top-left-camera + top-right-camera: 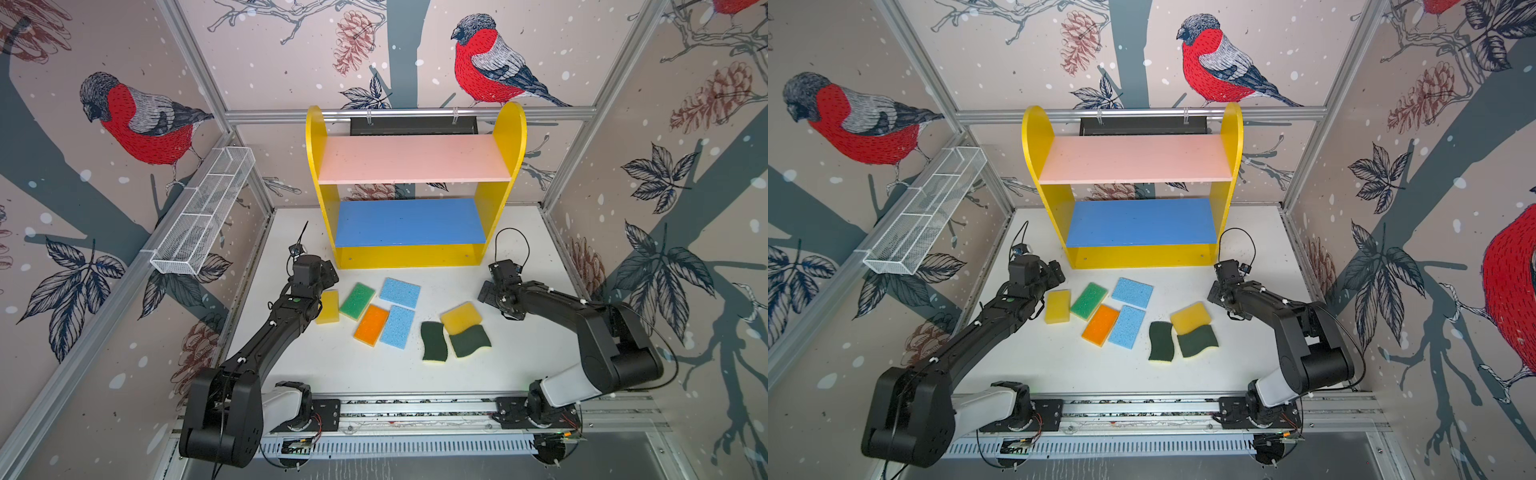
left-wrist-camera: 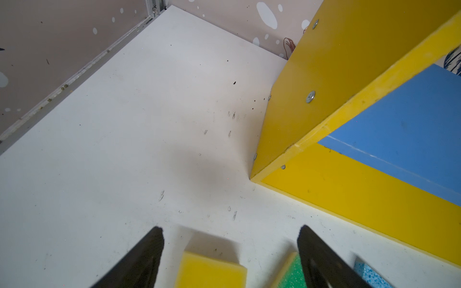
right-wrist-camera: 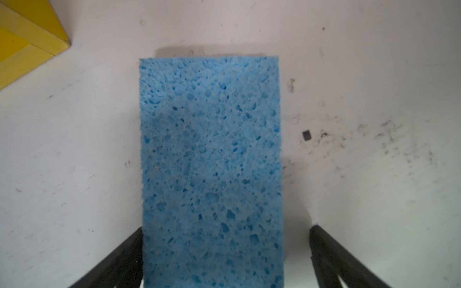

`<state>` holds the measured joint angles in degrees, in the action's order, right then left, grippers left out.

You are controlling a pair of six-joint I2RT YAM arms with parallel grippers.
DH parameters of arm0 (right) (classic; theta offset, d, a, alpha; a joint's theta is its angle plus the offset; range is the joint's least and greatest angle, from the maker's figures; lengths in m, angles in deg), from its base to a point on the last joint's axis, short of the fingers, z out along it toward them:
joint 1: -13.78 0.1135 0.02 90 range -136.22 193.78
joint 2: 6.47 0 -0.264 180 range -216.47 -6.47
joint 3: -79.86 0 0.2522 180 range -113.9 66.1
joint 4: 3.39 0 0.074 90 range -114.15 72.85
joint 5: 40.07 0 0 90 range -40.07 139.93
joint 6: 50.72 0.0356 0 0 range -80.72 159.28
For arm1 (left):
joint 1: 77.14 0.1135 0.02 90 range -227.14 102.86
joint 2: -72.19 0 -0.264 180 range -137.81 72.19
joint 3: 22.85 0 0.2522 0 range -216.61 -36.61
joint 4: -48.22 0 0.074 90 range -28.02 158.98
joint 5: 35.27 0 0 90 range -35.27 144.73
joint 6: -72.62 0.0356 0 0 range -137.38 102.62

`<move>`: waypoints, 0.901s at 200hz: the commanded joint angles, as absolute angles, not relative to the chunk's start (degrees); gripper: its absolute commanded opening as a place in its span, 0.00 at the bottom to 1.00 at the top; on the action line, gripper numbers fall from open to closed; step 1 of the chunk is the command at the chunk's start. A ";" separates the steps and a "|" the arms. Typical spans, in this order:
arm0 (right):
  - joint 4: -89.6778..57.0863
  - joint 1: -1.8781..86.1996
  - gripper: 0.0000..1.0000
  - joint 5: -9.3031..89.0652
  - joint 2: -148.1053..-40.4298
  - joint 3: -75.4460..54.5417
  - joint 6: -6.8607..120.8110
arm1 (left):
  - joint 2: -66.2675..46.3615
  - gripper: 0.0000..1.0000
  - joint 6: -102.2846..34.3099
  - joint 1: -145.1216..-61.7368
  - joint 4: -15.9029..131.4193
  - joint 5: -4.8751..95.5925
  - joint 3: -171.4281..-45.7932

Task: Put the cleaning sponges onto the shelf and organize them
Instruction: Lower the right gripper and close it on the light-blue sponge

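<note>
Jaws gape wide on both arms, the left pair (image 2: 230, 229) held high and pointing past a yellow sponge (image 2: 210, 270), the right pair (image 3: 227, 228) straddling a blue sponge (image 3: 212, 162), each flat on the counter (image 1: 332, 365) before the bare shelf (image 1: 411, 160), the blue one seemingly lined up for grasping.

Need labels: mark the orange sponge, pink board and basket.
orange sponge (image 1: 371, 325), in a top view, face centre.
pink board (image 1: 413, 160), in a top view, bare middle.
basket (image 1: 199, 224), in a top view, mesh wall.

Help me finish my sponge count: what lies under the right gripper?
A light-blue sponge lies flat on the white table between the open jaws of the right gripper, shown by the right wrist view. In both top views the gripper covers it. Its underside cannot be seen.
</note>
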<state>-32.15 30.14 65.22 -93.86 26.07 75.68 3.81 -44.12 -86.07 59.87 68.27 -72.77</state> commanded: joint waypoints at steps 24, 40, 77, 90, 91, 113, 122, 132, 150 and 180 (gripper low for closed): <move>-32.09 29.85 0.94 61.96 -94.80 26.77 75.56 | 3.20 0.85 -44.01 -86.06 61.06 67.47 -74.05; -32.09 30.03 0.91 61.40 -94.56 27.16 75.60 | 3.56 0.84 -44.20 -86.05 61.24 67.32 -74.10; -32.09 30.39 0.86 61.00 -94.17 28.12 75.76 | 4.27 0.84 -44.36 -86.02 61.28 67.32 -73.98; -31.77 30.39 0.80 60.34 -94.31 28.44 75.22 | 4.19 0.84 -44.37 -86.02 61.50 67.21 -74.12; -31.76 30.39 0.80 60.32 -94.33 28.46 75.18 | 4.17 0.84 -44.37 -86.02 61.47 67.21 -74.13; -31.71 30.30 0.76 59.56 -94.57 28.49 74.85 | 4.41 0.84 -44.39 -85.95 61.56 66.87 -74.44; -31.74 30.31 0.74 59.35 -94.56 28.70 74.64 | 4.58 0.84 -44.36 -85.97 61.70 66.85 -74.52; -31.82 30.30 0.73 59.06 -94.52 28.88 74.56 | 4.85 0.84 -44.39 -86.05 61.80 66.87 -74.57; -31.82 30.21 0.69 57.94 -94.36 29.49 74.05 | 5.88 0.84 -44.81 -86.03 62.40 66.63 -74.84; -31.55 30.27 0.68 55.81 -93.19 31.20 73.42 | 8.57 0.84 -44.89 -86.03 62.73 65.72 -75.03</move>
